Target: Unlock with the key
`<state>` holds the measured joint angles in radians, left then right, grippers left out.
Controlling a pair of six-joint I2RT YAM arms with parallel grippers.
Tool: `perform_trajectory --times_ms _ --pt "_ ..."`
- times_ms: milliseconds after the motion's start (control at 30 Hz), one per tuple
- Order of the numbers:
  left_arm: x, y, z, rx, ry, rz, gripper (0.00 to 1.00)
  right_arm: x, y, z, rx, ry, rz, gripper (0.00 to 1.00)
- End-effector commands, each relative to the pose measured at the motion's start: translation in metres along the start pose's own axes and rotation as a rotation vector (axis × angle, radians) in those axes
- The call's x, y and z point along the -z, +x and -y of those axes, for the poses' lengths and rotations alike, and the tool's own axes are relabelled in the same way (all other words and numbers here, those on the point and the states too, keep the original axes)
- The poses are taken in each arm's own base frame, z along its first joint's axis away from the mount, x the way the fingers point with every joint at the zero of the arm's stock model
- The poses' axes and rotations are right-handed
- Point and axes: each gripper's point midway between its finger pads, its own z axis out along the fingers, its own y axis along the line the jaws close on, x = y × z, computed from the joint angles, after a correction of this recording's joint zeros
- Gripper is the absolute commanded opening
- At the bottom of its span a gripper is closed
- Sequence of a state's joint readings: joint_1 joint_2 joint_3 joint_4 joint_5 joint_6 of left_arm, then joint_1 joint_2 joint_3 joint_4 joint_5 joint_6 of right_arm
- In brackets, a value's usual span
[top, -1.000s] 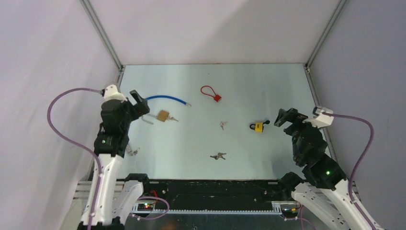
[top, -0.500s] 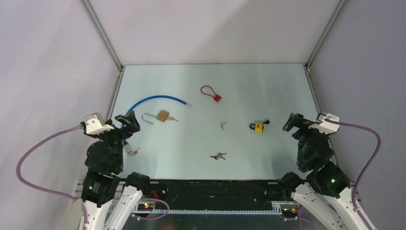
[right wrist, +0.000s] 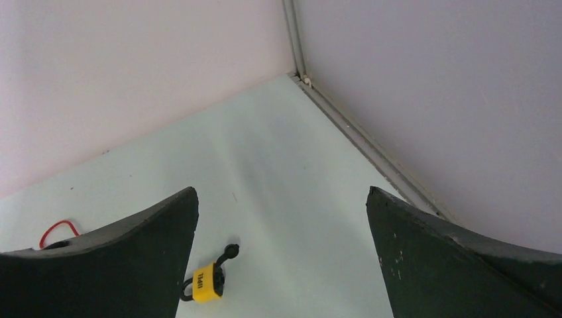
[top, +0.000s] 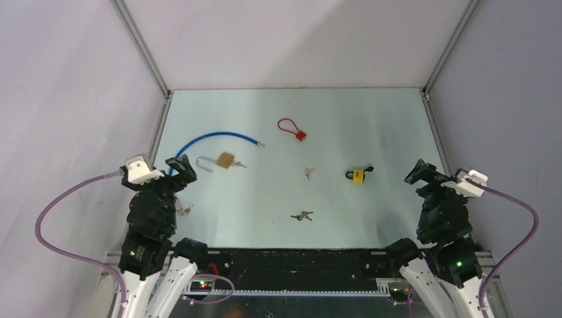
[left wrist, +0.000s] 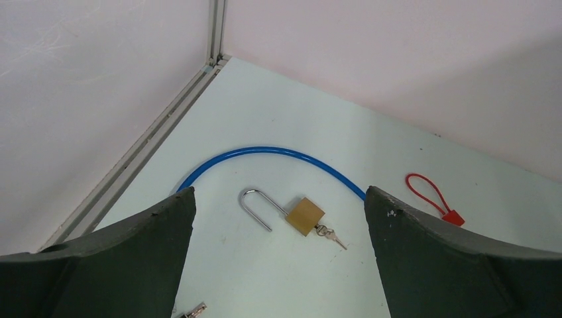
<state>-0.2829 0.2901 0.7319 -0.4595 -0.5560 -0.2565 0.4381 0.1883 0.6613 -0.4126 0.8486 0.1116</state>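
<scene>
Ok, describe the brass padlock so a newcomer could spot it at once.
On the left of the table, under the arc of the blue cable, lies the brass padlock. Unlike the yellow padlock to the right, its silver shackle is open and a key sticks from its base.

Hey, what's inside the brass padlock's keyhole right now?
A small silver key sticks out of the brass padlock. Only its head shows; the blade is hidden inside the lock body.

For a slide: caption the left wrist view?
Open left tool frames an open brass padlock, key inserted, beside a blue cable.
</scene>
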Motion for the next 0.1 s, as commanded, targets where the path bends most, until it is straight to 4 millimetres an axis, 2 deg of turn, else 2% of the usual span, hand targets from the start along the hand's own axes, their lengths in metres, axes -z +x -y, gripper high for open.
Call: perform_trajectory --times_ms 0,67 --pt "-0.0008 -0.0117 -0.0030 0.004 -0.016 0.055 0.99 -0.0020 -0.0083 -0.0092 -0.049 -0.051 0.030 0.99" --pt "-0.0014 -0.0106 -0.0025 0.007 -0.015 0.052 1.00 -0.0016 -0.0096 -0.0096 -0.057 -0.057 0.035 0.99"
